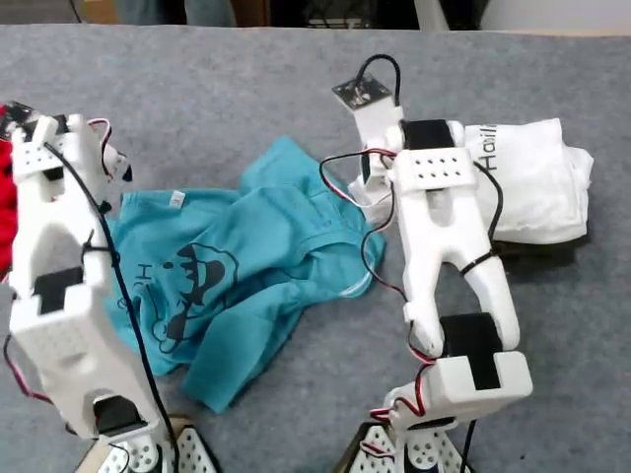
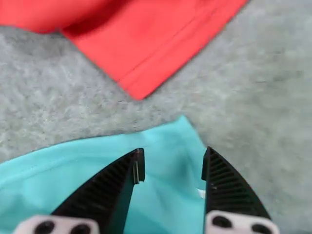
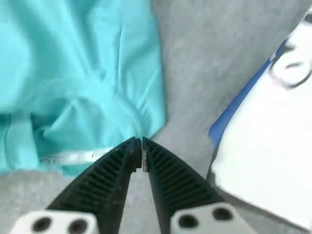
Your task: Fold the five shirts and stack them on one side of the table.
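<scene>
A crumpled teal shirt (image 1: pixel 246 276) lies in the middle of the grey table (image 1: pixel 197 89). My left gripper (image 2: pixel 173 156) is open above a corner of the teal shirt (image 2: pixel 97 161), near that shirt's far left end (image 1: pixel 116 166). A red shirt (image 2: pixel 146 39) lies just beyond it, at the table's left edge (image 1: pixel 8 202). My right gripper (image 3: pixel 141 142) is shut and empty above the right-hand edge of the teal shirt (image 3: pixel 87 73). A folded white shirt (image 1: pixel 532 182) rests at the right.
In the right wrist view a blue edge (image 3: pixel 236 109) shows under the white shirt (image 3: pixel 268 151). The right arm's white body (image 1: pixel 454 256) stretches from the table's front toward the middle. Bare grey table lies at the back and front right.
</scene>
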You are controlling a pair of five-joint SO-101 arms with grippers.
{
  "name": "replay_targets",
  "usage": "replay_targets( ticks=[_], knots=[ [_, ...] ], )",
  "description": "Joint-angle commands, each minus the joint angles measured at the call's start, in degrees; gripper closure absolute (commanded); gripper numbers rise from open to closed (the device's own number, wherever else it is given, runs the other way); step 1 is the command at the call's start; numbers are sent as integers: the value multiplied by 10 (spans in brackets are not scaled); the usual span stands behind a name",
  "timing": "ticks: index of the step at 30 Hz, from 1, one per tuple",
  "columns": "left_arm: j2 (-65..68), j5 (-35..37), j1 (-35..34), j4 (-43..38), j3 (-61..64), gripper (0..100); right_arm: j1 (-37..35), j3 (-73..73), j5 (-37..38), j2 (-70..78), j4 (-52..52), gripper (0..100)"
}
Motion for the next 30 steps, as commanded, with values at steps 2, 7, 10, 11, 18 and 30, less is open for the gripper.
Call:
replay_targets(
  ticks=[2, 7, 10, 11, 18, 30],
  knots=[
    [77, 7, 4, 51, -102, 826, 7, -25, 3, -19, -52, 984],
    [155, 6, 8, 60, -175, 887, 8, -27, 4, 30, -84, 984],
    [171, 6, 17, 98, -224, 887, 11, -27, 4, 50, -84, 984],
    [172, 6, 17, 112, -240, 887, 15, -27, 4, 54, -84, 984],
    [178, 4, 17, 195, -361, 887, 30, -62, 27, 63, -81, 984],
    [222, 6, 31, 163, -330, 816, 30, -120, 23, 127, -80, 984]
  ],
)
